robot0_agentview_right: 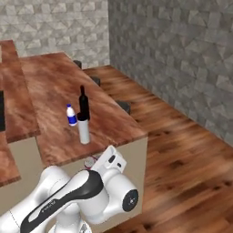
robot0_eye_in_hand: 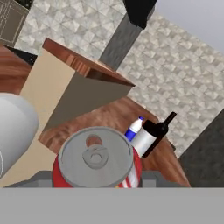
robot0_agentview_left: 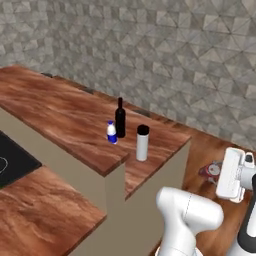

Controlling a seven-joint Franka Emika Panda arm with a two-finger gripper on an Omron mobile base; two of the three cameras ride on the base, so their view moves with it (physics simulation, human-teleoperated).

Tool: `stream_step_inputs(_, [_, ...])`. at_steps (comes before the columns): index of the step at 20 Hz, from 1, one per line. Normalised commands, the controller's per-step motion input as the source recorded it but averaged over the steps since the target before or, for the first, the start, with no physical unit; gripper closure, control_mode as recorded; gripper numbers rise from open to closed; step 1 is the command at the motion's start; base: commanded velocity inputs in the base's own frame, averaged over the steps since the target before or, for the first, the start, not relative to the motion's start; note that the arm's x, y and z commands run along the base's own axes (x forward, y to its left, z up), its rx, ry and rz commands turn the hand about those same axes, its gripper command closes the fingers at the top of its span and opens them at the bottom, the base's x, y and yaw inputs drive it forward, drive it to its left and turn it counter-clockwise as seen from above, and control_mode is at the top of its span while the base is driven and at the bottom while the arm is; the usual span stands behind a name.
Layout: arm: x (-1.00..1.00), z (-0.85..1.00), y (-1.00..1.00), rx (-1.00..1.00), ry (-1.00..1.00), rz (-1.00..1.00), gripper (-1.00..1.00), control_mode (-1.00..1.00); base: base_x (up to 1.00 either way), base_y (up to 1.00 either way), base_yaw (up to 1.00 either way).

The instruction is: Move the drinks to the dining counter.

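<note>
Red can [robot0_eye_in_hand: 97, 159]: clamped tipped on its side in the claw [robot0_eye_in_hand: 98, 177], carried off the dining counter [robot0_agentview_left: 65, 120] at its 4 o'clock side. Black bottle [robot0_agentview_left: 120, 118], blue-and-white bottle [robot0_agentview_left: 111, 132] and grey cylinder [robot0_agentview_left: 142, 143]: upright on the counter near its corner, cylinder at 4 o'clock of the bottles.
</note>
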Motion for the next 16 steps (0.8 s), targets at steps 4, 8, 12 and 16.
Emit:
stream_step_inputs(4, [0.00, 0.00, 0.00, 0.00, 0.00, 0.00, 1.00, 1.00, 0.14, -0.69, 0.34])
stream_step_inputs(8, [0.00, 0.00, 0.00, 0.00, 0.00, 0.00, 1.00, 1.00, 0.17, -0.69, 0.29])
stream_step_inputs(12, [0.00, 0.00, 0.00, 0.00, 0.00, 0.00, 1.00, 1.00, 0.22, -0.40, 0.24])
stream_step_inputs(16, [0.00, 0.00, 0.00, 0.00, 0.00, 0.00, 1.00, 1.00, 0.35, 0.00, 0.24])
